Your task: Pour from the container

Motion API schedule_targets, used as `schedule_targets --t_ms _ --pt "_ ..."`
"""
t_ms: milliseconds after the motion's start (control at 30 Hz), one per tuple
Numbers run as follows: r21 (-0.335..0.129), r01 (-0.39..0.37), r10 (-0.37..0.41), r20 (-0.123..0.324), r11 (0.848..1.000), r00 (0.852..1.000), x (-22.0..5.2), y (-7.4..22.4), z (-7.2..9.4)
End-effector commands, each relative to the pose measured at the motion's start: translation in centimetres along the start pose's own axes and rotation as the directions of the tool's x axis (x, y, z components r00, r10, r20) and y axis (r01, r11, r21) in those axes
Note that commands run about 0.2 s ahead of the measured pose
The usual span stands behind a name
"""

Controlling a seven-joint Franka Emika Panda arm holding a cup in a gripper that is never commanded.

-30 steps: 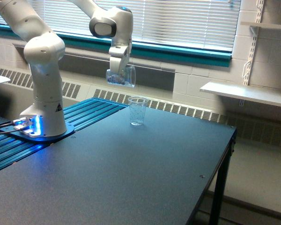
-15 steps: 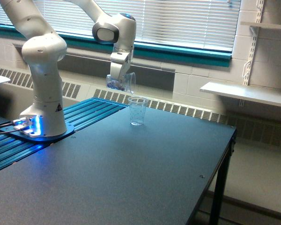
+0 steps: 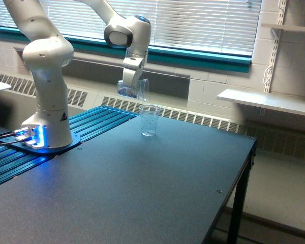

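Pour barely begun: the gripper (image 3: 130, 84), clamped on the container (image 3: 132, 89), holds it tilted in the air just above the small speckled cup (image 3: 149, 120) standing near the tabletop's (image 3: 142, 193) far edge. Pieces look still inside; nothing seen falling. Since the earlier frame the container has shifted slightly toward the cup.

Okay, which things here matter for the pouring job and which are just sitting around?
Part of the job:
- jug, held tilted in the gripper
- small cup on the table

Just there:
- wall shelf
- window blinds
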State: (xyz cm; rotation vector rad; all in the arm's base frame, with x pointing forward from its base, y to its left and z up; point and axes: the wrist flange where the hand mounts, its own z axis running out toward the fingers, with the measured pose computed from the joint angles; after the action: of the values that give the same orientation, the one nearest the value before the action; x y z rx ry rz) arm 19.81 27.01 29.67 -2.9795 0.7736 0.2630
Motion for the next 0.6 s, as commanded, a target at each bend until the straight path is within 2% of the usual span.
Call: schedule_targets --t_ms 33,300,600 --pt "-0.014 -0.01 0.01 0.031 1.0 0.999 0.5 -0.4 0.4" --pt "-0.058 -0.039 0.041 0.037 0.998 0.998 1.3 -1.1 0.4" --pt "-0.065 -0.046 0.05 0.058 0.997 0.997 1.1 -2.5 0.1"
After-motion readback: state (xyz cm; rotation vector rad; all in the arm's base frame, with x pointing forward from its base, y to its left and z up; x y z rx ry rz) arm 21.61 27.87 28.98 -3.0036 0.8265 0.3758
